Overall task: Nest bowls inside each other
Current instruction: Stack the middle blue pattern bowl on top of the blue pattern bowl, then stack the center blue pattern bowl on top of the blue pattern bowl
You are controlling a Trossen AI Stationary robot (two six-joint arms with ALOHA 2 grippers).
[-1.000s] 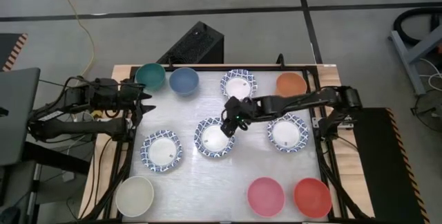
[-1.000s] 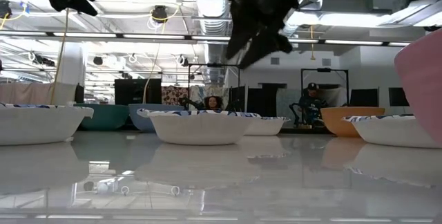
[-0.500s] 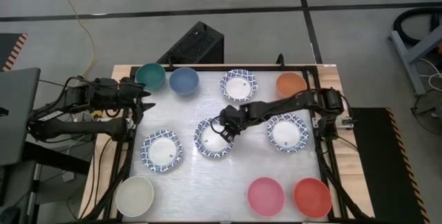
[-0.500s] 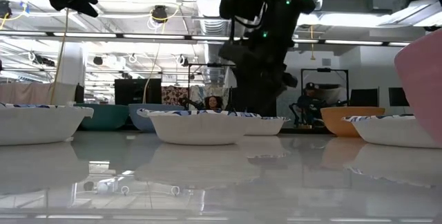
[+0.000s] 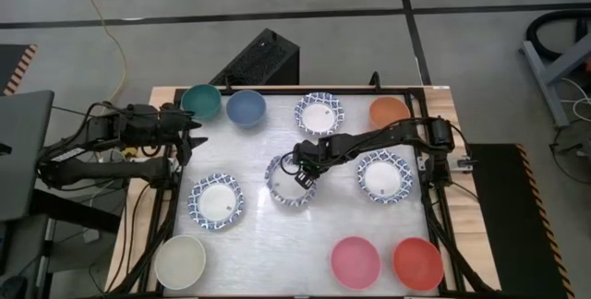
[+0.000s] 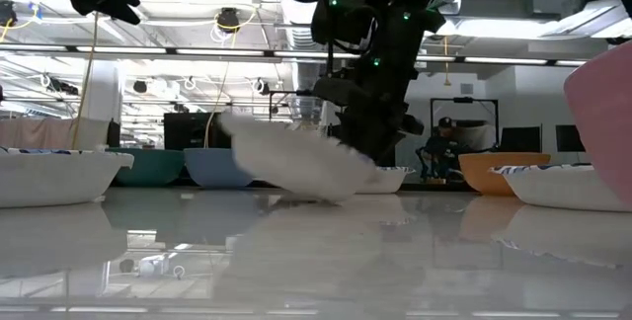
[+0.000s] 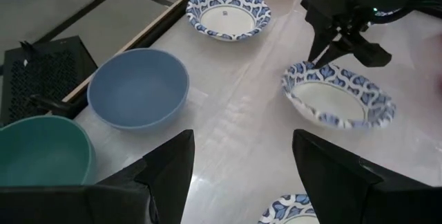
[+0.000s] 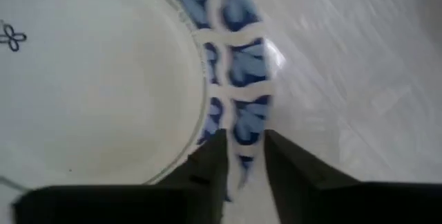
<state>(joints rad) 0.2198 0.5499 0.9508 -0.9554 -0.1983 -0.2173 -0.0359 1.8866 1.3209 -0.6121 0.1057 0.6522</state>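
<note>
The counter (image 5: 254,147) is a pale, glossy slab inside a dark frame, arms mounted at either side. Right arm reaches in from its side to the middle; left arm waits at the counter's left edge, its gripper (image 5: 191,133) above the surface near the back-left bowls, jaws standing well open and holding nothing (both fingers clear in its wrist view, nothing between them). Right gripper (image 5: 301,175) is down on the centre patterned bowl (image 5: 284,181), jaws pinched on the rim at the bowl's right side: one finger inside, one outside, blue-and-white rim between them in the right wrist view. This bowl sits tilted, the gripped side low and the far edge raised (low view). Other bowls, all apart from one another: along the back, teal bowl (image 5: 200,101), blue bowl (image 5: 246,108) just beside it, a patterned bowl (image 5: 319,113), orange bowl (image 5: 390,112). Middle row: patterned bowl (image 5: 216,201) to the left of the gripped one, another patterned bowl (image 5: 384,177) to its right, partly under the right arm. Front row: cream bowl (image 5: 180,261) at the left corner, pink bowl (image 5: 355,262) and red bowl (image 5: 417,263) side by side at the right. None nested.
</note>
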